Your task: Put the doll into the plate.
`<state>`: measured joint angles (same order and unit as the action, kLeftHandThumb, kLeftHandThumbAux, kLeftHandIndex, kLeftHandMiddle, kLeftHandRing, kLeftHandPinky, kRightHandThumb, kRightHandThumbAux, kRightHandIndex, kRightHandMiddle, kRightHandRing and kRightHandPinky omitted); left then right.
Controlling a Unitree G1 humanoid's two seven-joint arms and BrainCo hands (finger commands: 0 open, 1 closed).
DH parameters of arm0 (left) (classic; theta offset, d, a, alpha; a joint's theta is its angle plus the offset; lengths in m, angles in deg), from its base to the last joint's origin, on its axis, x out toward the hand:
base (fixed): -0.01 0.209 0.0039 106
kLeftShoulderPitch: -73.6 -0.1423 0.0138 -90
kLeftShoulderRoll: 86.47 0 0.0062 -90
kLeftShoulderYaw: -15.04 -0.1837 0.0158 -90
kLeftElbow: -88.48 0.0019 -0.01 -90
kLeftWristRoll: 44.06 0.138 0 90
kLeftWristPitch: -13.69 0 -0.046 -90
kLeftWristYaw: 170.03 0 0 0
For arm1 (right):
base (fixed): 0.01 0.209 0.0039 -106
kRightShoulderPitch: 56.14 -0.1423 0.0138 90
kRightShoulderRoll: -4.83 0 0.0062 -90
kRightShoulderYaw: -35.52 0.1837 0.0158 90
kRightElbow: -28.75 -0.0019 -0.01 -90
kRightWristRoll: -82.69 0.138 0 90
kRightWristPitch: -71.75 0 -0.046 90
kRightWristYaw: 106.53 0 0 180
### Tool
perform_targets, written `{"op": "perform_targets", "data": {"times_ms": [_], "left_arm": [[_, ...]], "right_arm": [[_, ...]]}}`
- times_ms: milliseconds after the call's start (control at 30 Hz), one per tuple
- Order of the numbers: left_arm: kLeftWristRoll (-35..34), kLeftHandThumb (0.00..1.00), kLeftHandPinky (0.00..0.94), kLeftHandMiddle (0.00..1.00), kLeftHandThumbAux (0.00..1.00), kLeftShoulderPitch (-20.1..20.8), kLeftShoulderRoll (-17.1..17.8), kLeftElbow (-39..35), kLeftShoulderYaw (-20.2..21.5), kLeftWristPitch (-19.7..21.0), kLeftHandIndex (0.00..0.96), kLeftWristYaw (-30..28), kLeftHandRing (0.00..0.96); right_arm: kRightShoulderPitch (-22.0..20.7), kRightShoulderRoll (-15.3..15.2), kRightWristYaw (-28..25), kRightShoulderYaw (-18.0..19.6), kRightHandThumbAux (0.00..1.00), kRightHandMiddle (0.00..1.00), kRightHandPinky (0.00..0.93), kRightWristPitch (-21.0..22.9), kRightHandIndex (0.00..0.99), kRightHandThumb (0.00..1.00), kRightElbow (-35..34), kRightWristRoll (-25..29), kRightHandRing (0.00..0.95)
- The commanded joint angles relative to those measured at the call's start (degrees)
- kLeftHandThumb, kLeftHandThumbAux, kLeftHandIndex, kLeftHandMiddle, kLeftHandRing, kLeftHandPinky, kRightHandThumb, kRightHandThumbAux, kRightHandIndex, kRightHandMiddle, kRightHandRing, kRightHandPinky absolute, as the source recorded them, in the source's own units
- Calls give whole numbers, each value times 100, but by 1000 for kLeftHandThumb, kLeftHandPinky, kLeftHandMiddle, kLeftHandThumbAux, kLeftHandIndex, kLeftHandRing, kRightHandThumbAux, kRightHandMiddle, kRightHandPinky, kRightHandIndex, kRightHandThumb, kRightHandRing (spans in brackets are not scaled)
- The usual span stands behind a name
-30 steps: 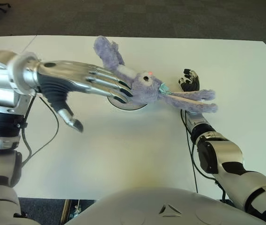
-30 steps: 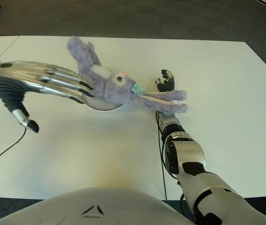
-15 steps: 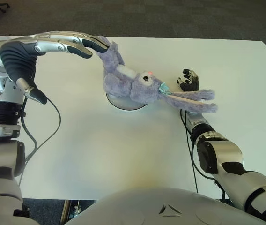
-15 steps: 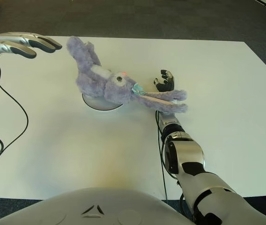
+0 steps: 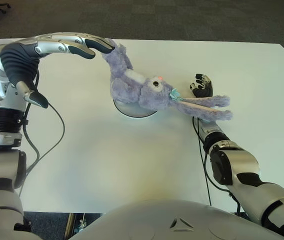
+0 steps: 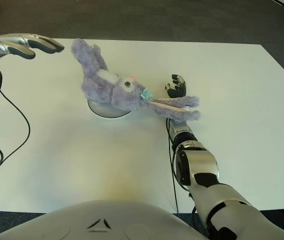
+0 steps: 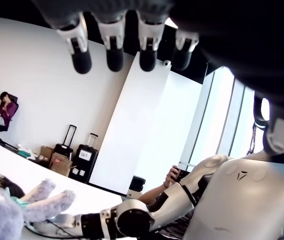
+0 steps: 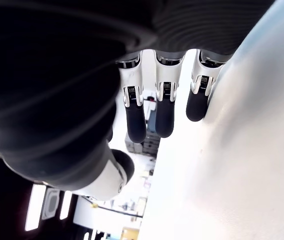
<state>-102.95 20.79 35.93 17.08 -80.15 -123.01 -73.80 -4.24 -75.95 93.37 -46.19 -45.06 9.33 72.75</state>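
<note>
A purple plush bunny doll (image 5: 143,91) lies with its body over a small round plate (image 5: 132,111) in the middle of the white table (image 5: 132,165). Its legs point to the back left, and its long ears (image 5: 208,107) stretch right off the plate. My left hand (image 5: 89,46) hovers in the air with fingers straight and spread, its tips just beside the doll's far foot, holding nothing; the left wrist view shows the fingertips (image 7: 114,52) with nothing in them. My right hand (image 5: 201,86) shows right of the doll, its wrist hidden under the ears, fingers (image 8: 164,107) relaxed and holding nothing.
A black cable (image 5: 54,132) hangs from my left arm over the table's left part. Dark carpet lies beyond the far edge. The left wrist view shows a seated person (image 7: 2,112), suitcases (image 7: 79,155) and another person's hand holding a phone (image 7: 174,175) in the room behind.
My left hand has lifted off the doll and swung up and back to the left, with its fingers staying straight. The doll stays lying over the plate. The right hand has not moved.
</note>
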Motion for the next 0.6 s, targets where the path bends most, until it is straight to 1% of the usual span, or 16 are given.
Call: {"op": "perform_targets", "data": {"times_ms": [33, 100, 133, 167, 200, 233, 300, 333, 400, 467, 500, 533, 600], "left_arm": [[-97, 203, 0, 0, 425, 81, 97, 95, -111, -58, 0, -873, 0], [-99, 203, 0, 0, 425, 84, 97, 95, -118, -61, 0, -873, 0], [-328, 203, 0, 0, 425, 178, -1030, 1985, 569, 707, 0, 1419, 0], [-499, 177, 88, 93, 555, 249, -1877, 3403, 1084, 1282, 40, 3138, 68], [-578, 168, 110, 117, 589, 340, -2445, 4429, 1425, 1718, 51, 4381, 86], [-598, 156, 110, 121, 613, 402, -2732, 4969, 1606, 1949, 50, 5029, 90], [-498, 152, 110, 123, 620, 493, -2747, 5125, 1637, 2049, 50, 5221, 92], [-412, 124, 94, 120, 646, 551, -2790, 5237, 1626, 2117, 44, 5395, 91], [-296, 104, 85, 119, 660, 624, -2844, 5372, 1624, 2192, 41, 5604, 90], [-128, 48, 68, 113, 682, 649, -2963, 5495, 1569, 2262, 33, 5890, 85], [-12, 43, 66, 112, 683, 625, -3040, 5556, 1512, 2291, 33, 6046, 85], [146, 11, 56, 100, 682, 549, -3131, 5621, 1414, 2302, 23, 6190, 76], [321, 1, 50, 94, 679, 467, -3219, 5689, 1319, 2304, 17, 6327, 71]], "right_arm": [[1042, 375, -150, 32, 868, 224, 155, 547, 229, 600, 692, 88, 177], [1041, 373, -152, 33, 868, 224, 155, 547, 229, 600, 692, 89, 177], [1046, 374, -196, 55, 868, 224, 155, 533, 229, 600, 691, 114, 177], [1050, 375, -229, 71, 858, 207, 149, 522, 224, 573, 690, 134, 162], [1053, 375, -250, 77, 856, 203, 147, 517, 223, 564, 690, 142, 158], [1055, 375, -260, 80, 854, 204, 149, 515, 221, 560, 690, 145, 158], [1056, 375, -257, 74, 854, 204, 149, 518, 220, 558, 689, 140, 159], [1057, 374, -250, 70, 856, 209, 153, 518, 223, 558, 689, 136, 163], [1058, 374, -243, 64, 857, 211, 155, 517, 224, 561, 688, 132, 165], [1059, 375, -229, 62, 858, 220, 150, 511, 230, 587, 686, 130, 174], [1059, 377, -227, 66, 858, 221, 149, 506, 230, 589, 685, 136, 175], [1059, 379, -229, 74, 861, 228, 135, 498, 237, 624, 684, 144, 181], [1060, 381, -232, 82, 862, 231, 127, 491, 241, 642, 682, 153, 183]]}}
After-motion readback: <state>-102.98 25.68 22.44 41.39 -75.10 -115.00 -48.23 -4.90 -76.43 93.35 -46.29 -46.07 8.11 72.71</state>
